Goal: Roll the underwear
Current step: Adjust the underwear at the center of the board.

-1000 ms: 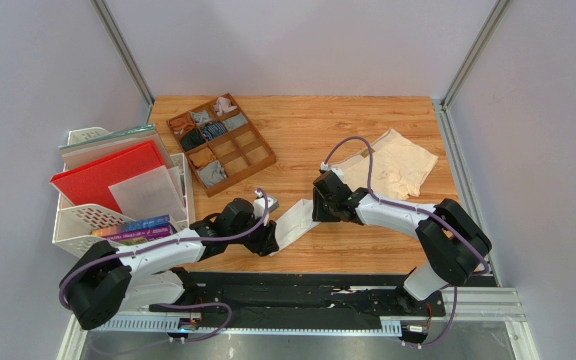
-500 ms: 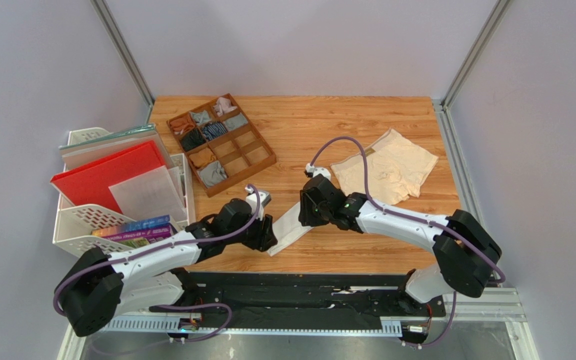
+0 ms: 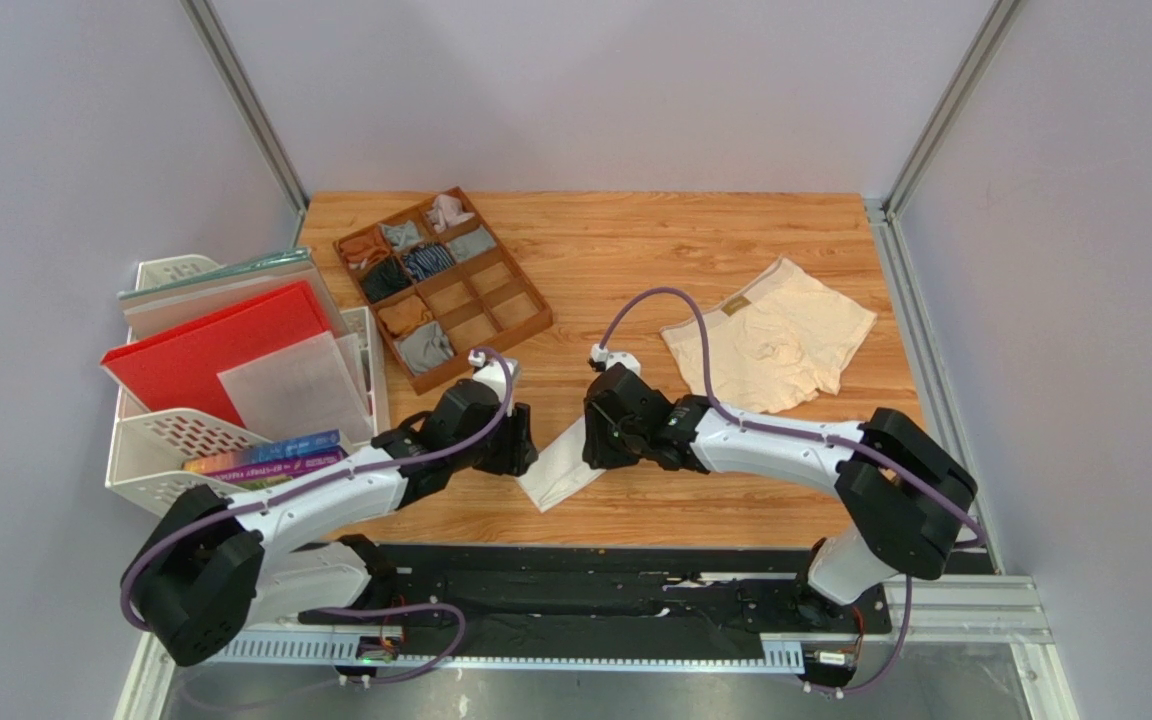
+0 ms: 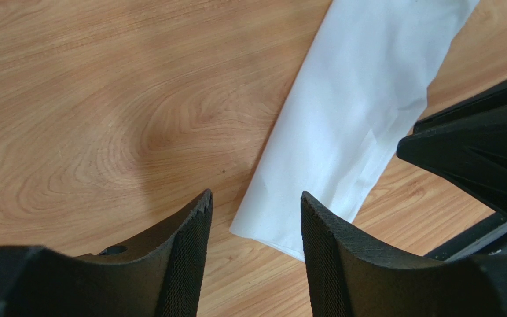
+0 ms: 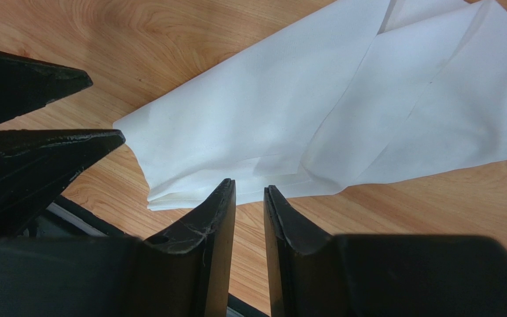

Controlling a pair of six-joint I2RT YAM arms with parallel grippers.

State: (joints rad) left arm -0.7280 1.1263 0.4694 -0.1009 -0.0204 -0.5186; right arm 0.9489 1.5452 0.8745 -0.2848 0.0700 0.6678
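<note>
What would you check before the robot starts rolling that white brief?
1. White brief folded into a strip: ok.
2. Left tool open and empty: ok.
3. Left tool at the strip's near end: ok.
4. Right tool holding cloth: not ok, its narrow gap is empty.
5. Tools touching the brief: cannot tell.
6. Beige brief out of the way: ok.

My overhead view is bright and evenly lit from above, sharp across the whole wooden surface (image 3: 657, 255), with only soft, faint shadows beside the arms. On the wrist cameras the white underwear (image 4: 362, 112) nearly washes out, its folds barely shaded. The black fingers (image 4: 183, 264) of my left hand (image 4: 255, 195) sit close to the lens, dark and slightly soft-edged, with a dim shadow on the wood just beyond them.
</note>
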